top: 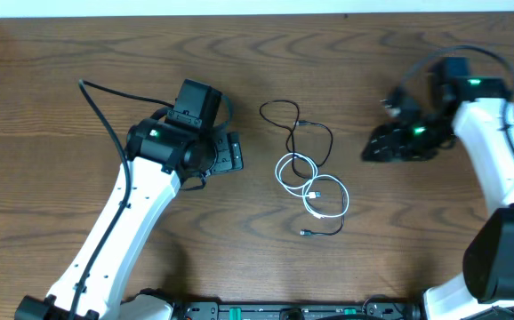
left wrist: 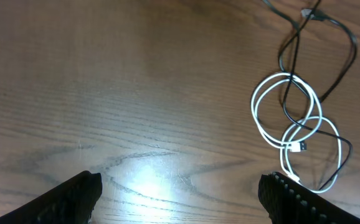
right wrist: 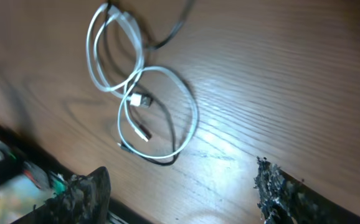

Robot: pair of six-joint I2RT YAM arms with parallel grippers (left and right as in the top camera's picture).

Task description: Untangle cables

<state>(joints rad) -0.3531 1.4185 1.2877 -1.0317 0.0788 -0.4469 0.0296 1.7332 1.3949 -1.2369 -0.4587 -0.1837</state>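
The cables lie tangled on the middle of the wooden table (top: pixel 61 53). A white cable (top: pixel 310 185) forms two linked loops. A thin black cable (top: pixel 298 124) loops above them and threads down through them. My left gripper (top: pixel 232 153) is open just left of the tangle, apart from it. In the left wrist view the gripper (left wrist: pixel 180 199) has bare wood between its fingers, with the white cable (left wrist: pixel 300 147) and black cable (left wrist: pixel 353 46) off to the right. My right gripper (top: pixel 371 148) is open to the right of the tangle. In the right wrist view that gripper (right wrist: pixel 180 193) holds nothing, and the white cable (right wrist: pixel 139 99) and black cable (right wrist: pixel 175 28) lie beyond it.
The left arm's own thick black cable (top: pixel 106 116) arcs over the table at left. A rail with electronics (top: pixel 284 311) runs along the front edge. The table's far edge (top: pixel 239 16) meets a white wall.
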